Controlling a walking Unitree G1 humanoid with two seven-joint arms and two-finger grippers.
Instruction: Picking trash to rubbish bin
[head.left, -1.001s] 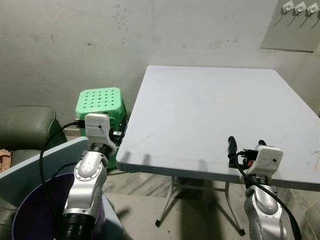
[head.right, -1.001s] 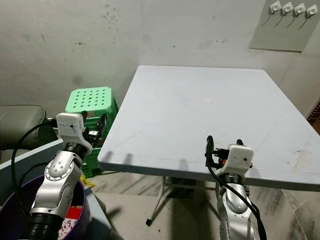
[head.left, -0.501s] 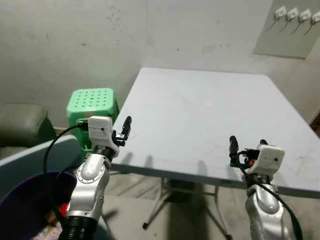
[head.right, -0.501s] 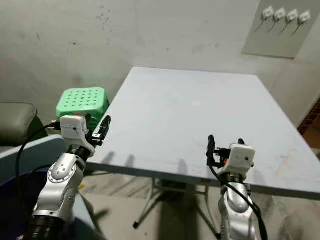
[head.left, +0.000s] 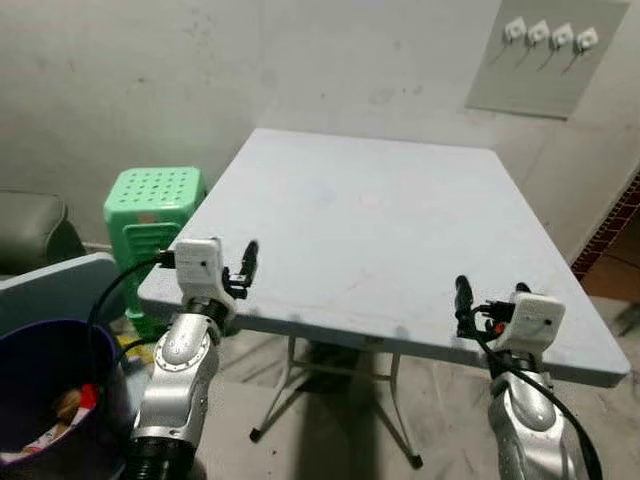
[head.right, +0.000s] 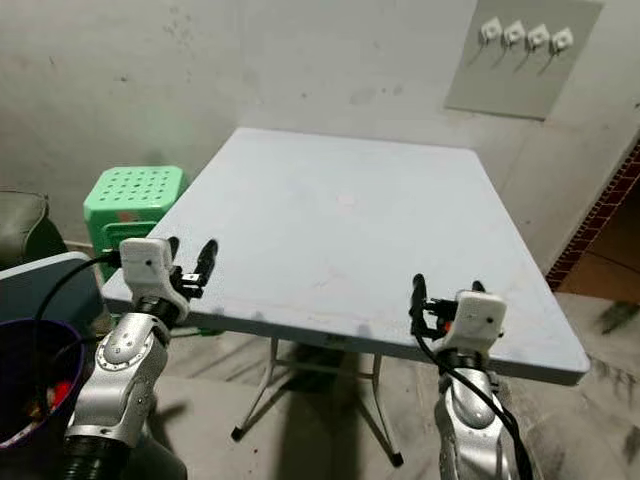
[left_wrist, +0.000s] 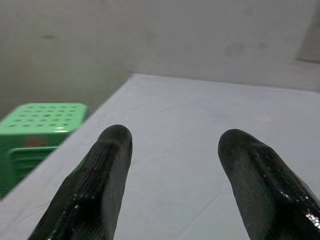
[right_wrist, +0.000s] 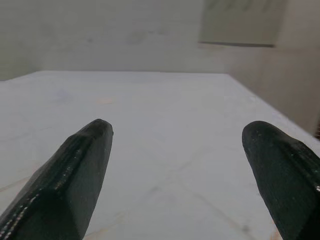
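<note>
Shifted rightward since earlier, the view now takes in a pale grey bench (head.left: 370, 220) against a stained wall (head.left: 150, 70). At near left, a purple rubbish bin (head.left: 40, 350) holding trash (head.left: 60, 415) is seen beside a green stool (head.left: 150, 200). Left pincer (head.right: 190, 255) and right pincer (head.left: 490, 292) are held apart, empty, at the bench's near edge.

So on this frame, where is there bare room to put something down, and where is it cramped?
The pale grey square folding table is bare between the wall edge and both open claws, left claw and right claw, at its near edge. It is crowded at the robot's left: green perforated plastic stool and dark purple bin holding trash.
</note>
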